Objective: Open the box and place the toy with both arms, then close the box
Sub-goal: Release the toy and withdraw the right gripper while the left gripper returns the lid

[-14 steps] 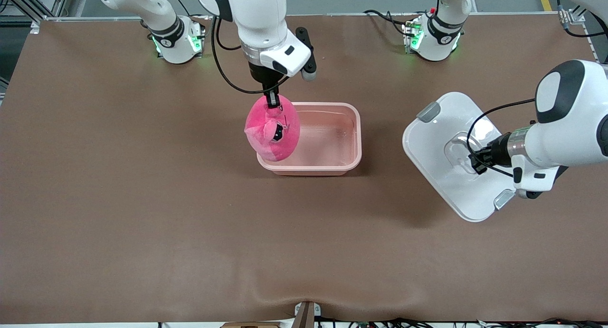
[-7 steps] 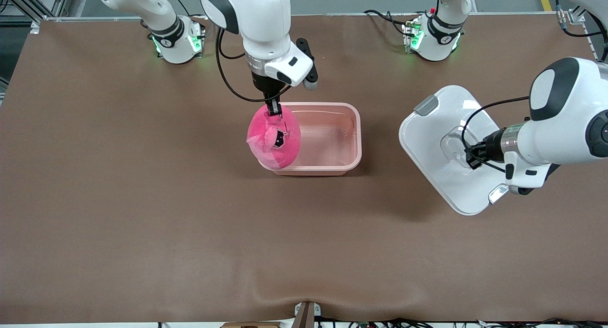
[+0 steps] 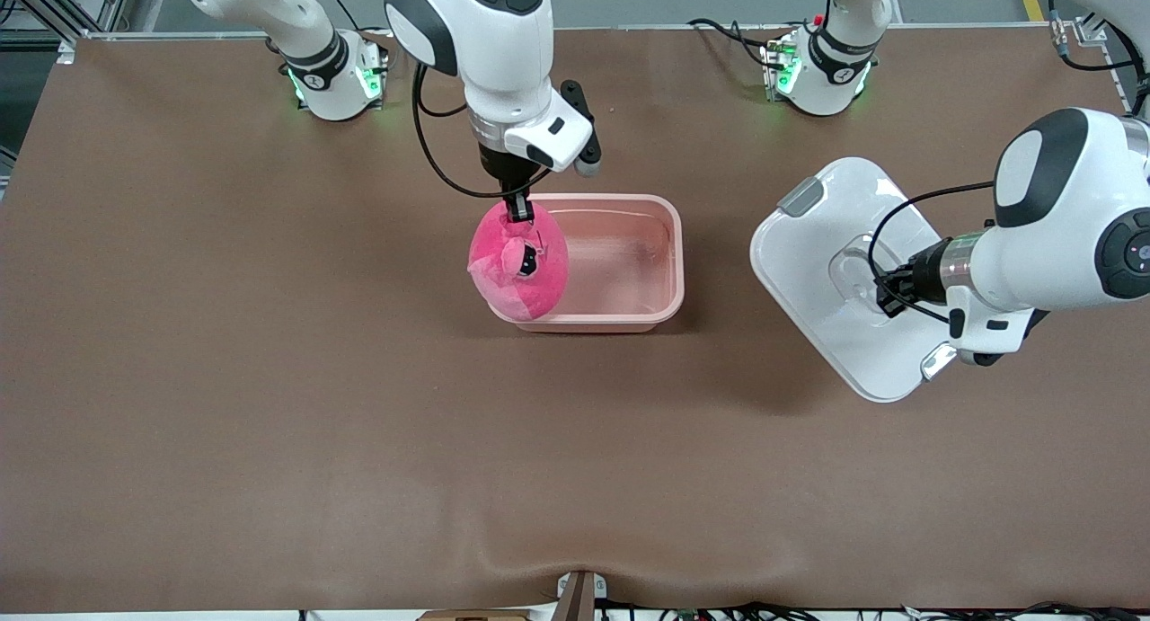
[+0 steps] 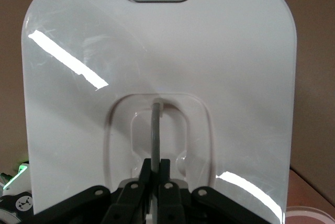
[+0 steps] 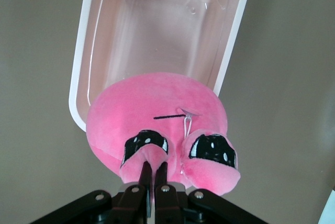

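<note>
Now | right tool [image 3: 517,209] grips toy [image 3: 521,263] over box [image 3: 629,315] (open) | left tool [image 3: 885,295] clamps lid [image 3: 813,252] handle

no readable text, labels or numbers anywhere in these views, just a round bear-face logo on the arm base in the left wrist view. small markings on the arm bases at the top of the front view are too tiny to make out.

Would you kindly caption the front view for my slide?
Right gripper holds the toy over the open box; left gripper holds the lid aloft by its handle.
</note>
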Robot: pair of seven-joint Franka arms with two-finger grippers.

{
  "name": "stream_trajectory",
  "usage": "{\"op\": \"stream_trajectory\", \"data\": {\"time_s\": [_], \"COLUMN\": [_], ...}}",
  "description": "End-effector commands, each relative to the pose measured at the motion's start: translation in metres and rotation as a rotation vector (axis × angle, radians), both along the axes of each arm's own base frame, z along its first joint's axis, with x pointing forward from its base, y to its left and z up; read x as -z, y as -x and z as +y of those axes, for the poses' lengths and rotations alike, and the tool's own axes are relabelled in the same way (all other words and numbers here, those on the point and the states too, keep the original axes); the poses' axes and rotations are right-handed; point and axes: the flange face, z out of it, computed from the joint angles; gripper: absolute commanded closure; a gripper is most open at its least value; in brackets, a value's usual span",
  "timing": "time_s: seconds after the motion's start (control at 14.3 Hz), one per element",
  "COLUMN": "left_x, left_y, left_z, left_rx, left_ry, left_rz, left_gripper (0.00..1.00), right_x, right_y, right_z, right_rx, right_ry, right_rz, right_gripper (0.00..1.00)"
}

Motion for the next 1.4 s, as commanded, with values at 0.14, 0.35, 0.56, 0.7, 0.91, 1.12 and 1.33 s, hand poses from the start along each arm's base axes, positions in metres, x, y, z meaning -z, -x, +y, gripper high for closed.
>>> {"op": "stream_trajectory", "data": {"time_s": [0.14, 0.35, 0.56, 0.7, 0.91, 1.12, 1.33], "left_x": [-0.010, -0.014, -0.022, -0.029, -0.030, -0.025, -0.020], "left_y": [0.005, 0.005, 0.012, 0.018, 0.027, 0.041, 0.063], "left_z": [-0.001, -0.003, -0.033, -0.065, -0.116, -0.176, -0.246], "left_rx": [-0.014, -0.017, -0.052, -0.083, -0.212, -0.348, -0.509], "left_ry": [0.003, 0.008, -0.002, 0.001, -0.004, -0.018, -0.029], "left_rz": [0.004, 0.001, -0.008, -0.029, -0.061, -0.085, -0.127], "left_gripper": [1.00, 1.00, 1.00, 1.00, 1.00, 1.00, 1.00], "right_x": [0.003, -0.004, -0.024, -0.038, -0.058, -0.074, -0.093], "right_y": [-0.001, -0.007, -0.014, -0.039, -0.067, -0.077, -0.085], "right_z": [0.000, -0.004, -0.027, -0.072, -0.140, -0.184, -0.230], "right_rx": [-0.015, -0.002, 0.054, 0.173, 0.379, 0.630, 0.831], "right_ry": [0.011, 0.001, -0.005, -0.001, -0.009, -0.014, -0.034], "right_rz": [-0.016, -0.023, -0.023, -0.018, -0.004, -0.008, -0.028], "right_gripper": [0.00, 0.00, 0.00, 0.00, 0.00, 0.00, 0.00]}}
